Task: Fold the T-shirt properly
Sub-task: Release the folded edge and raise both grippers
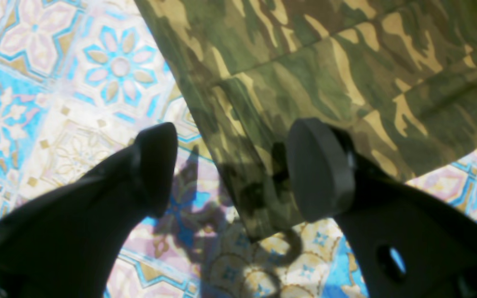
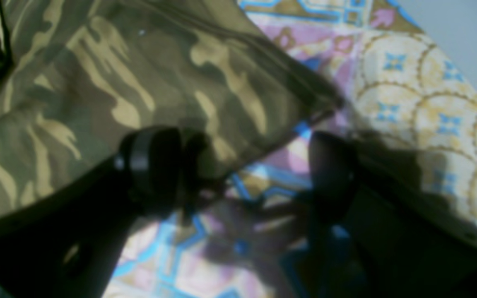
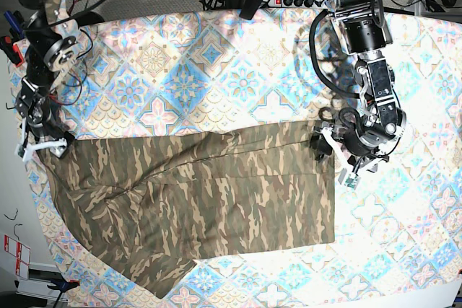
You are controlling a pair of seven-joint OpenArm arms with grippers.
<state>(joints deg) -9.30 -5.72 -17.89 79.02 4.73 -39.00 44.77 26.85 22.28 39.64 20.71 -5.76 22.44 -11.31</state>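
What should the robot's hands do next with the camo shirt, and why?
Probably lower and close both grippers. The left gripper is open with a corner of the T-shirt between its fingers, and the right gripper is open at the opposite corner. Neither grips cloth yet, and the shirt lies spread on the tablecloth, so pinching those corners likely comes before any fold.

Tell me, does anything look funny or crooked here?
Yes. The shirt lies sideways and is only partly folded: one flap is doubled over the middle, and a sleeve sticks out crooked at the bottom, near the edge of the tablecloth. Nothing looks spilled or torn.
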